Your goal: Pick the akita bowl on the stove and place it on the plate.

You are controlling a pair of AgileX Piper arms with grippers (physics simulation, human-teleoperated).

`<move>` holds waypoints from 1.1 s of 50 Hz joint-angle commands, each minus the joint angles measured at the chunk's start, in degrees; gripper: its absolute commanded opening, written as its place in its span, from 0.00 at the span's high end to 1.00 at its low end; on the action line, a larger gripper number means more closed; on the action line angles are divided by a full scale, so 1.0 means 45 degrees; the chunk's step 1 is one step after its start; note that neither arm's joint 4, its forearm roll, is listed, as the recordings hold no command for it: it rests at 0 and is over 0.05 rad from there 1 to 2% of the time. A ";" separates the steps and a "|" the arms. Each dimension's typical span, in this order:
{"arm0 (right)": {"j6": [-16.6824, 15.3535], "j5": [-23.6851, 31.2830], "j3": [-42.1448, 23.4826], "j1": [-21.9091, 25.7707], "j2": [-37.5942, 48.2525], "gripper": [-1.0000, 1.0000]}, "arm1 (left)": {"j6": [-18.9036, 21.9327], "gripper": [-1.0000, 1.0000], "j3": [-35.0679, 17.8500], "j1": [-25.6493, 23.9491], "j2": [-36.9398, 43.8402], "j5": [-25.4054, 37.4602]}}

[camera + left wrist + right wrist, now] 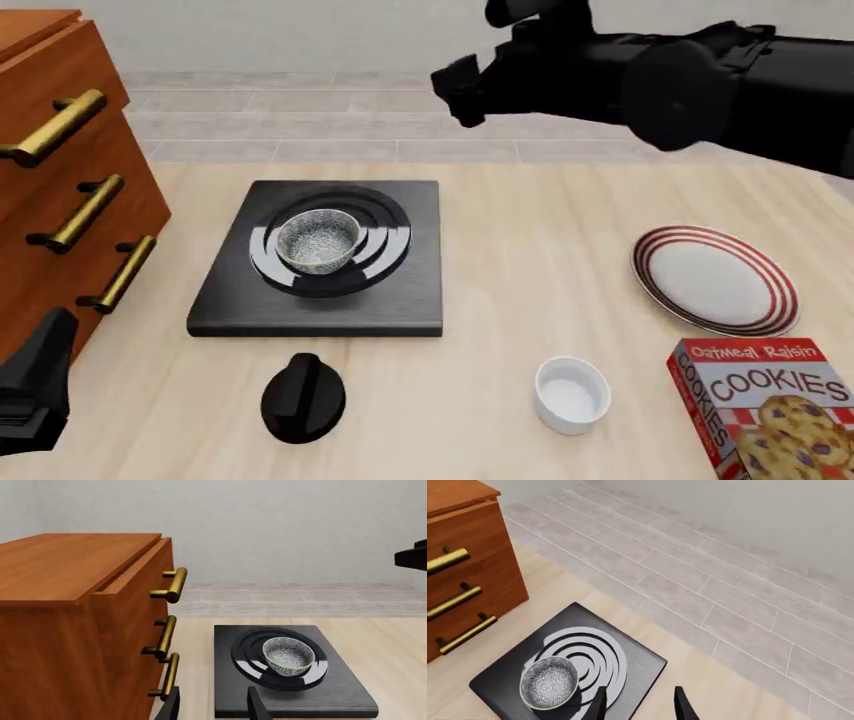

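Note:
The akita bowl (pixel 319 238), speckled grey-white inside, sits upright in the middle of the rings of the black stove (pixel 400 290). The red-striped white plate (pixel 715 278) lies on the table far to the right, with nothing on it. My right gripper (pixel 461 88) hangs high over the table's far side, behind and above the stove, open. Its wrist view looks down on the bowl (pixel 549 682) and stove (pixel 507 677) past spread fingers (pixel 682 705). My left gripper (pixel 43 375) is low at the near left, open; its view shows the bowl (pixel 289 655) ahead on the stove (pixel 333 692).
A wooden drawer cabinet (pixel 60 170) with brass handles stands at the left, close beside my left gripper. A black round knob (pixel 304 398) lies in front of the stove. A white ramekin (pixel 571 393) and a cookies box (pixel 767 410) stand near the front right.

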 commanded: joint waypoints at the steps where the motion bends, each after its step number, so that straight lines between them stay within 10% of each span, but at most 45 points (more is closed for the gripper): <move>1: 0.0127 0.0316 -0.1010 0.0413 0.1290 0.00 | 0.0000 0.00 0.0000 0.0000 0.0000 0.0000; 55: 0.1039 0.1616 -0.3869 0.1203 0.4473 0.00 | 0.0000 0.00 0.0000 0.0000 0.0000 0.0000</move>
